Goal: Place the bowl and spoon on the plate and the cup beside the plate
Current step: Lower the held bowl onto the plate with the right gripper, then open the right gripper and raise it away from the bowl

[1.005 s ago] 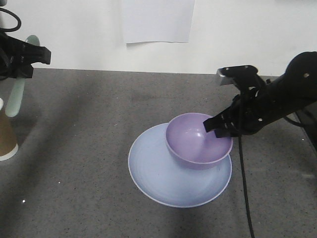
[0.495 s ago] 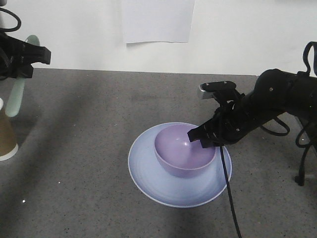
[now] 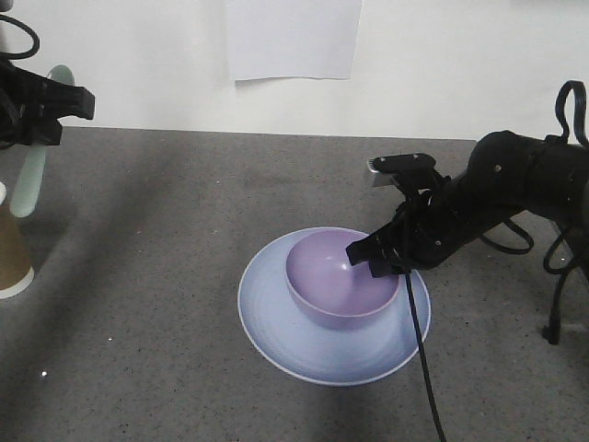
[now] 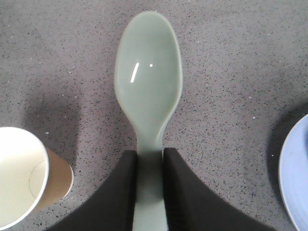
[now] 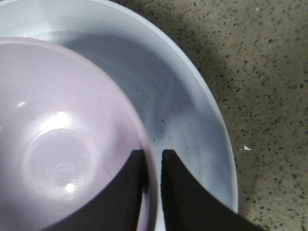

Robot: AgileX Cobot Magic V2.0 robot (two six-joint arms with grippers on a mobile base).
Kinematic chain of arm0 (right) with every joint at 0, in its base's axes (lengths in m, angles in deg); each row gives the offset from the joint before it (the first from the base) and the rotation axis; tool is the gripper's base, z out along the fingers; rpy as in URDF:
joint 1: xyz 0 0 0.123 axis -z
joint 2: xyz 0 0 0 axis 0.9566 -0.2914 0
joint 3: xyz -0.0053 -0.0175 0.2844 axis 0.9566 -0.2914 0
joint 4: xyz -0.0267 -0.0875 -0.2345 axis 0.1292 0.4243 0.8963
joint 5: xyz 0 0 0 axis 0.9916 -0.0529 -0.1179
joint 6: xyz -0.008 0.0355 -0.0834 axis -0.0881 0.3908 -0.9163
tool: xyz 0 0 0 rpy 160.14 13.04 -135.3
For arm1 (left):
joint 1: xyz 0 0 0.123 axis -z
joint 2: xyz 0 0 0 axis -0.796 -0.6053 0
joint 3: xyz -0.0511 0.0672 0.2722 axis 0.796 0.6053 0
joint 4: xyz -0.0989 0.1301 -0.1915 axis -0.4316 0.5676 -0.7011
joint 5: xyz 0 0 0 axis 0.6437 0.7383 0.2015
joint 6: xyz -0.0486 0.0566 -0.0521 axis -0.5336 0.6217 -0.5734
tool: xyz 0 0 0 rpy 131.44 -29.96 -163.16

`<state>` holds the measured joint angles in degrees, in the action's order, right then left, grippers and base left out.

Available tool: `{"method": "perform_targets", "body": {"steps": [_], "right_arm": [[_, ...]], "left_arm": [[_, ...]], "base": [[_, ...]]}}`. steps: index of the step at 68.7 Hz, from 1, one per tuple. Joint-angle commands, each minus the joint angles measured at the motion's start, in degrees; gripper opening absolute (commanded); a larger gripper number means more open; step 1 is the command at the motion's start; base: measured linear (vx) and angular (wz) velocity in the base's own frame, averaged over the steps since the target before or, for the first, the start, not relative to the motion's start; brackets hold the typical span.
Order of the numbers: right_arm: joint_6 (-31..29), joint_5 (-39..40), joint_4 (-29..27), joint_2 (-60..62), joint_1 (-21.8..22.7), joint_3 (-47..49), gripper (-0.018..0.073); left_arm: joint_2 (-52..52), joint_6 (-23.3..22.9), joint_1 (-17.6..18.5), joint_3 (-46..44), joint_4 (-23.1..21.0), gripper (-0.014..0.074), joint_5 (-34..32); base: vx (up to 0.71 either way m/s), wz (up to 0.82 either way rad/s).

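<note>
Well, the biggest thing before me is the grey speckled table (image 3: 138, 322), one flat top running back to a plain white wall (image 3: 460, 64) with a single sheet of paper (image 3: 293, 37) stuck on it.

I have two arms. My right arm (image 3: 515, 184) comes in from the right edge, bent and angled down over the table, with its black cable trailing toward the front. My left arm (image 3: 18, 101) shows only at the far left edge, held above the table.

One plate (image 3: 276, 322) lies flat in the middle of the table. One bowl (image 3: 331, 276) stands upright in the plate's well, a little toward my right arm's side. My right gripper (image 3: 375, 260) is clamped on the bowl's rim, one finger (image 5: 132, 192) inside the bowl and the other outside, over the plate.

One cup (image 3: 11, 253) stands upright at the left edge, well apart from the plate, mouth up.

One spoon (image 4: 148, 82) is pinched by its handle in my left gripper (image 4: 149, 156), scoop hanging down above the bare table, just beside the cup.
</note>
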<state>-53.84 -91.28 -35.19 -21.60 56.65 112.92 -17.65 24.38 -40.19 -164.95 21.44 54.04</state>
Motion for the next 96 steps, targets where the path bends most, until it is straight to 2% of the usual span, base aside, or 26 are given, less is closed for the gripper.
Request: {"method": "perform_targets", "body": {"steps": [1, 17, 27, 49, 85, 96], "right_arm": [[-0.11, 1.59, -0.41, 2.41, 0.05, 1.47, 0.0224], [1.86, 2.90, -0.02, 4.17, 0.11, 1.47, 0.0491], [3.81, 3.32, 1.84, 6.78, 0.12, 1.47, 0.0589], [11.74, -0.63, 10.59, 15.25, 0.12, 1.47, 0.0594], [15.81, -8.06, 19.77, 29.74, 0.16, 1.47, 0.0594], [16.17, -10.04, 21.38, 31.95, 0.16, 1.47, 0.0594]], "left_arm": [[2.02, -0.54, 0.18, -1.45, 0.13, -0.0006, -2.80], [2.02, -0.54, 0.18, -1.45, 0.13, -0.0006, -2.86], [2.02, -0.54, 0.18, -1.45, 0.13, -0.0006, -2.95], [2.02, -0.54, 0.18, -1.45, 0.13, -0.0006, -3.00], [2.02, -0.03, 0.18, -1.45, 0.13, -0.0006, -2.88], [2.02, 4.84, 0.18, -1.45, -0.35, -0.0006, -2.77]], "base": [[0.00, 0.00], [0.00, 0.00], [0.00, 0.00], [0.00, 0.00], [0.00, 0.00], [0.00, 0.00]]}}
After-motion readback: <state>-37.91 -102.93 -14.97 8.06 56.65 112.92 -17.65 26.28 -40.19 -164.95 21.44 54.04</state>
